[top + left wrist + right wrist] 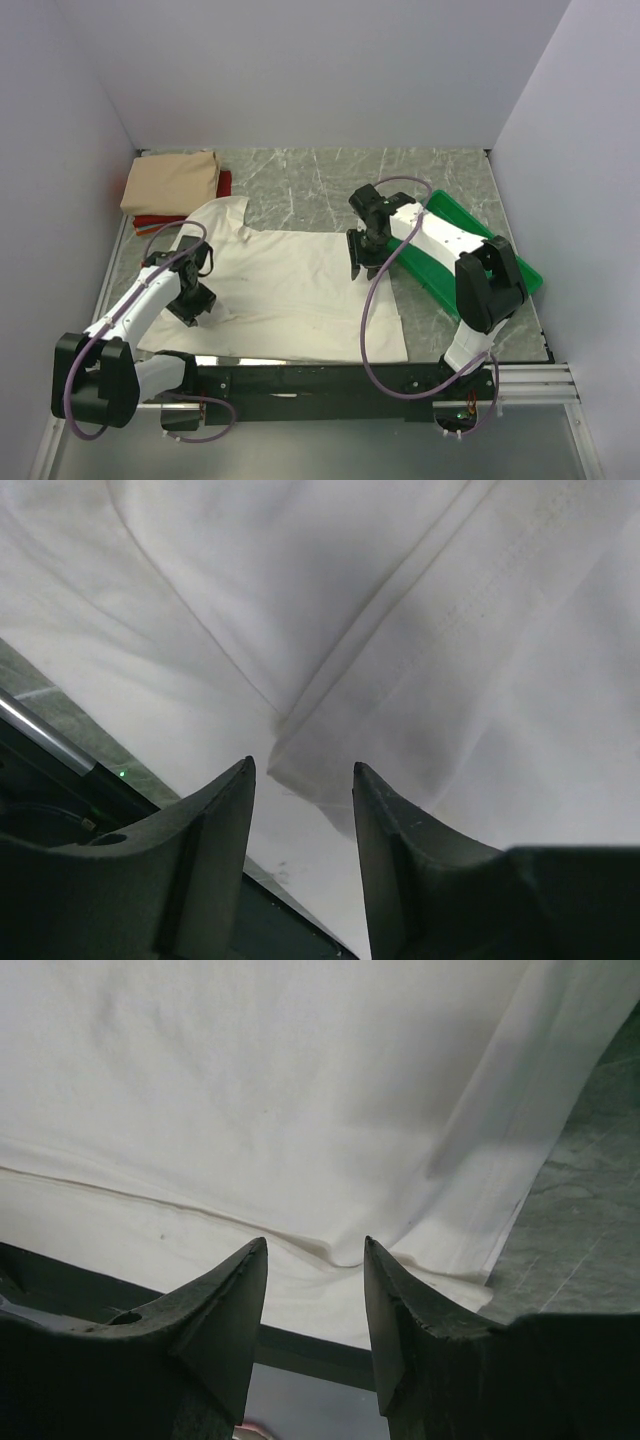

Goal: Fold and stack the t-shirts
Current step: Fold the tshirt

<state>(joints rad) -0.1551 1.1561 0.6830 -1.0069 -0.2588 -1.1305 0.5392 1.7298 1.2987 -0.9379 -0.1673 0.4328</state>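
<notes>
Grey marbled desk [300, 180] is carrying a cream shirt [290, 290], lying spread flat and lightly creased. At the back-left corner, a tan shirt [172, 182] is sitting folded on a red shirt [158, 221]. Left hand [302, 765] and right hand [315, 1242] are hovering half-open over cream folds.

The cream t-shirt [290, 290] spread over the middle of the tabletop [300, 175] was a plain off-white with no print. The folded tan t-shirt [172, 182] in the far left corner was a plain beige, with the red t-shirt [226, 183] showing only as a thin strip at its edges. The tabletop was grey-green, marbled with pale veins, the tray [450, 210] by its right edge was bright green, the walls [320, 70] were pale grey-white, and the left arm [135, 305] and right arm [440, 240] were white with black joints, while the left gripper [300, 767] and right gripper [315, 1243] were black.
</notes>
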